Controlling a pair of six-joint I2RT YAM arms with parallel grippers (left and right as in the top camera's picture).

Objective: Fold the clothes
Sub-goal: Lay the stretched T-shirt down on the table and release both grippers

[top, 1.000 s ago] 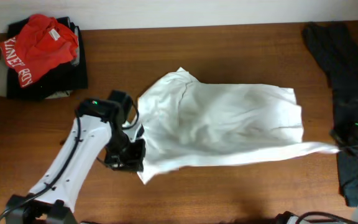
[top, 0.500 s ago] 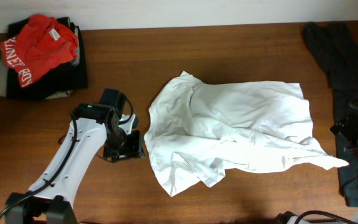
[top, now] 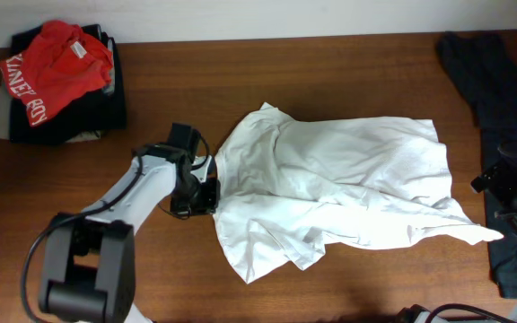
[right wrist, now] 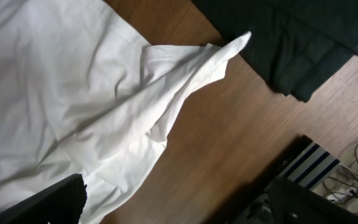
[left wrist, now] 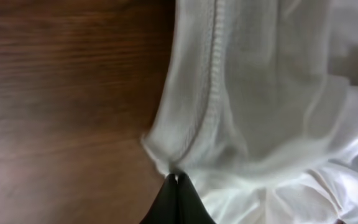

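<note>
T-shirt [top: 330, 188] hem pinched in left hand [left wrist: 178, 185]; right hand [right wrist: 179, 205] spread, near its corner.

The overhead camera looks straight down from well above and takes in the whole worktop [top: 330, 72]. My left wrist camera sits very close, facing down past my left end effector [left wrist: 178, 180] onto the white T-shirt [left wrist: 260, 93] edge. My right wrist camera hangs higher, over the shirt's opposite corner and the dark garment [right wrist: 291, 43]. All three views share the shirt.
</note>
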